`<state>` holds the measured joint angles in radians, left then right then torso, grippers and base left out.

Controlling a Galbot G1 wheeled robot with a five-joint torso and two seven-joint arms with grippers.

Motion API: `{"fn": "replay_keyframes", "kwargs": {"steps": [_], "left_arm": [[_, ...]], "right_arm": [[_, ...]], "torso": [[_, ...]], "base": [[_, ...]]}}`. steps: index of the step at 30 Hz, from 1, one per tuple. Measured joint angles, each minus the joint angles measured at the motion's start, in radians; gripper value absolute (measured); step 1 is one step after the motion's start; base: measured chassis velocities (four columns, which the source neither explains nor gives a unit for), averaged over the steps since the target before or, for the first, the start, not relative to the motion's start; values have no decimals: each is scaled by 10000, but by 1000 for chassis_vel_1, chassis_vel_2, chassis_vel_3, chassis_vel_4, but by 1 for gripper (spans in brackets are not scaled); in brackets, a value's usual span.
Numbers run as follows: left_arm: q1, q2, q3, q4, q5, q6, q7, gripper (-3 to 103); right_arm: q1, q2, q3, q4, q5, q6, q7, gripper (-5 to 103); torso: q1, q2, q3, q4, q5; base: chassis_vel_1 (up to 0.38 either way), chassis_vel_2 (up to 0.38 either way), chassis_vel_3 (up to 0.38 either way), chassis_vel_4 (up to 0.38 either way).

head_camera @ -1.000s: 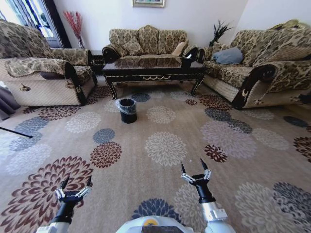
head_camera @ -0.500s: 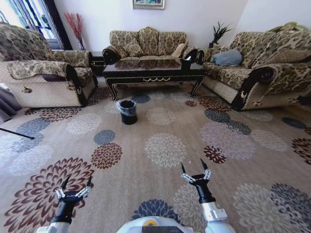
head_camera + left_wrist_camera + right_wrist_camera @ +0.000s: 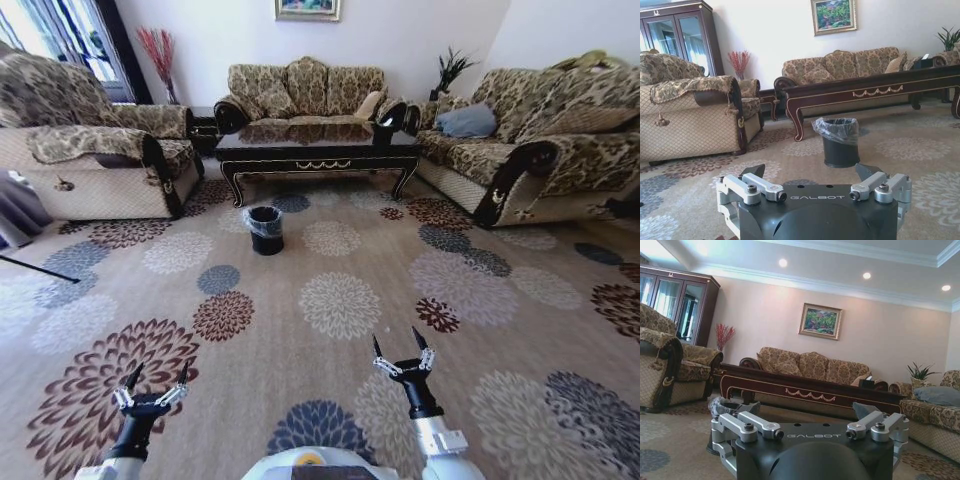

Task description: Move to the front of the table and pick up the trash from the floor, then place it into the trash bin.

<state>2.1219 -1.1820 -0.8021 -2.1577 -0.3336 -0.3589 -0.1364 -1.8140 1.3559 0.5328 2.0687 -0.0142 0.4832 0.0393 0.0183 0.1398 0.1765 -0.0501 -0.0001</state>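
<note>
The trash bin [image 3: 265, 229] stands on the flowered carpet [image 3: 340, 300], near the front left corner of the counter [image 3: 318, 150]. It is small, round and black, with a grey plastic bag around its rim. In the left wrist view the trash bin [image 3: 839, 141] sits just in front of the counter [image 3: 875, 90], close to one curved leg. The counter is long, low and dark, with a shiny top and gold curls along its side. A small black box [image 3: 384, 127] sits on its right end. Sofas [image 3: 305, 90] stand behind it and on both sides. The trash on the floor is a small white bit on the busy carpet, just ahead of the right claw. The left claw [image 3: 152, 385] is low on the robot's left side, far from the bin, above a big dark red flower in the carpet. Its two fingers are spread wide and hold nothing. The right claw [image 3: 400, 350] is on the robot's right side, also far from the bin. Its fingers are spread wide too, and it holds and touches nothing.
</note>
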Motion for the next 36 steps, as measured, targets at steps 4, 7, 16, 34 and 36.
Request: {"fn": "replay_keyframes", "kwargs": {"steps": [4, 7, 16, 34, 36], "left_arm": [[0, 0, 0, 0, 0, 0, 0, 100], [0, 0, 0, 0, 0, 0, 0, 100], [-1, 0, 0, 0, 0, 1, 0, 100], [-1, 0, 0, 0, 0, 1, 0, 100], [-1, 0, 0, 0, 0, 0, 0, 100]], "right_arm": [[0, 0, 0, 0, 0, 0, 0, 100], [4, 0, 0, 0, 0, 0, 0, 100], [5, 0, 0, 0, 0, 0, 0, 100], [5, -1, 0, 0, 0, 0, 0, 100], [5, 0, 0, 0, 0, 0, 0, 100]], "torso": [[7, 66, 58, 0, 1], [34, 150, 135, 1, 1], [122, 538, 423, 2, 2], [332, 1257, 928, 2, 1], [359, 1362, 1009, 1, 1]], "base": [[30, -35, -47, 35], [0, 0, 0, 0], [0, 0, 0, 0], [0, 0, 0, 0], [0, 0, 0, 0]]}}
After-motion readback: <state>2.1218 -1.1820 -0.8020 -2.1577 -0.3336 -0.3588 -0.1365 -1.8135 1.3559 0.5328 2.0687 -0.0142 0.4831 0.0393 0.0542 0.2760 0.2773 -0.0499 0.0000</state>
